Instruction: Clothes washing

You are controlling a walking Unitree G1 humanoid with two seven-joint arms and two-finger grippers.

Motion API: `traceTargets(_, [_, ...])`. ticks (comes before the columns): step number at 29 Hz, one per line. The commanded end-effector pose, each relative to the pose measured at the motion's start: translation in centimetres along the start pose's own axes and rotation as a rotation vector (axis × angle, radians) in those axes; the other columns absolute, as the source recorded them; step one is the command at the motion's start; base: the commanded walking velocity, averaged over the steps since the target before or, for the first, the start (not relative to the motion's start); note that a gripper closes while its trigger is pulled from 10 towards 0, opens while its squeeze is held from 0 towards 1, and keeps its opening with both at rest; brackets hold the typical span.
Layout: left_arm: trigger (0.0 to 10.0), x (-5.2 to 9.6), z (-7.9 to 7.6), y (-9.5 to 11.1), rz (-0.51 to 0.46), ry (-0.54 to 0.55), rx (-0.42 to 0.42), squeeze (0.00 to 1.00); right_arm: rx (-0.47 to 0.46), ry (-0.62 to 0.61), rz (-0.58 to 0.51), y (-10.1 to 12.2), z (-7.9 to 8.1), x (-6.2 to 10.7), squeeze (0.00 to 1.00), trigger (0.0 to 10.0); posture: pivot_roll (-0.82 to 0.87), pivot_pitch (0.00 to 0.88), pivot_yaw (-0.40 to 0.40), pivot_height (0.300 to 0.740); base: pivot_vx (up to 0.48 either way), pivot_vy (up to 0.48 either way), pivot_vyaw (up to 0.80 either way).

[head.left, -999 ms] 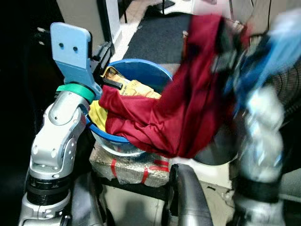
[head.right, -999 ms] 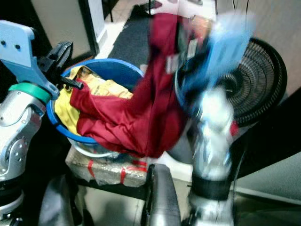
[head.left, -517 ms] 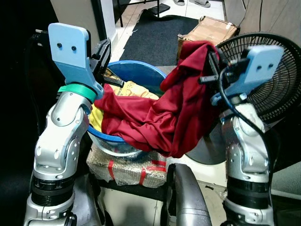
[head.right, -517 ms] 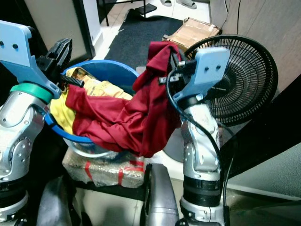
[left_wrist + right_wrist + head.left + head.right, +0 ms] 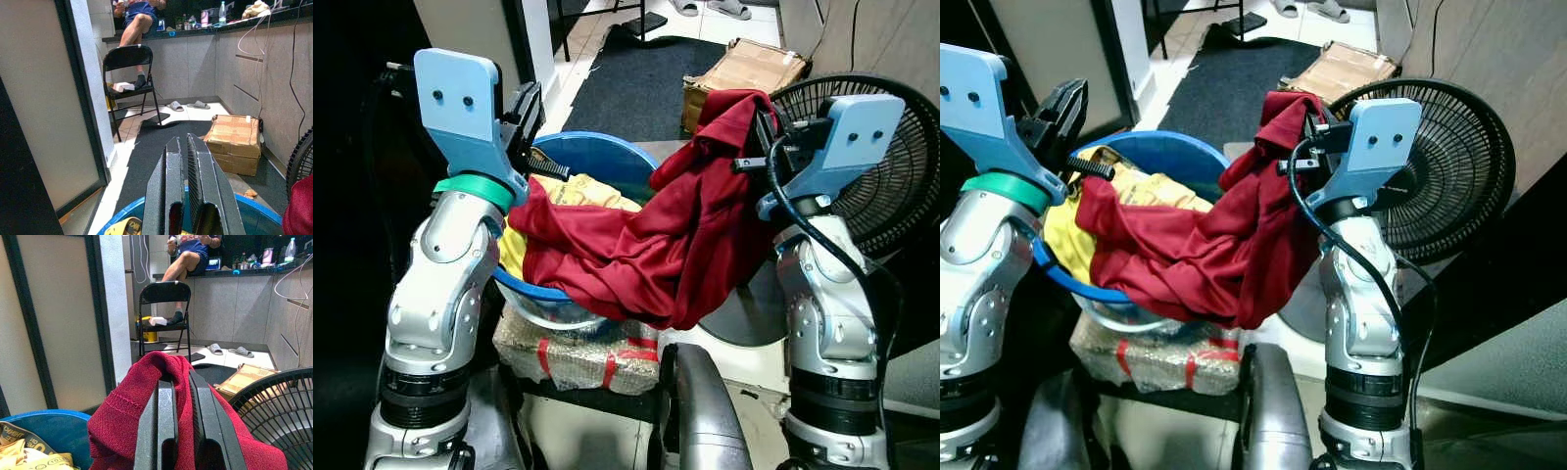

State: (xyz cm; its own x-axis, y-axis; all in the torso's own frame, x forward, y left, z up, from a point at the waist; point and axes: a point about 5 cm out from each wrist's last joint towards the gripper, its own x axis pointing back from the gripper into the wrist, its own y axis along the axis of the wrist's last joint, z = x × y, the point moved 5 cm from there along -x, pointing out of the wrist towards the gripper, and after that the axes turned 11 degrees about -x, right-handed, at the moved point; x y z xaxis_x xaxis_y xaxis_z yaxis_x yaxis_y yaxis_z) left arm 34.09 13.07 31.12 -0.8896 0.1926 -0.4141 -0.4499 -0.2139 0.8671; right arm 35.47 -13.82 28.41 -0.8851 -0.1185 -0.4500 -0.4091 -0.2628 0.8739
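Note:
A blue basin (image 5: 608, 155) stands in front of me, holding a yellow cloth (image 5: 590, 190) and part of a dark red garment (image 5: 646, 245). My right gripper (image 5: 177, 381) is shut on a fold of the red garment and holds it up to the right of the basin, next to the fan. The cloth stretches from the fingers down into the basin and hangs over its front rim. My left gripper (image 5: 186, 143) is shut with nothing in it. It is raised over the basin's left rim (image 5: 530, 102).
A black floor fan (image 5: 893, 186) stands close behind my right arm. The basin rests on a plastic-wrapped block (image 5: 576, 354). Beyond lie a dark mat (image 5: 626, 78) and a cardboard box (image 5: 744, 65). Farther off, a person (image 5: 139, 19) rests their feet on a folding chair (image 5: 129, 62).
My right arm, blurred a second ago with the red garment held high, has come lower and steadied. The left arm has stayed where it was.

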Motion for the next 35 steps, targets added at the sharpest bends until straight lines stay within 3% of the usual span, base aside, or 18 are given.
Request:
traceTargets(1, [10.0,-0.02,0.05,-0.34,0.014,0.0,-0.004,0.0,0.002,-0.003,-0.015,0.47,0.11,0.11,0.0,10.0,-0.01,0.057,0.025,0.574,0.0,0.0,0.0])
traceTargets(35, [10.0,-0.02,-0.01,-1.12,0.041,0.002,-0.005,0.0,0.004,-0.008,0.002,0.14,0.04,0.28,0.0,10.0,-0.01,0.065,0.027,0.658,0.0,0.0,0.0])
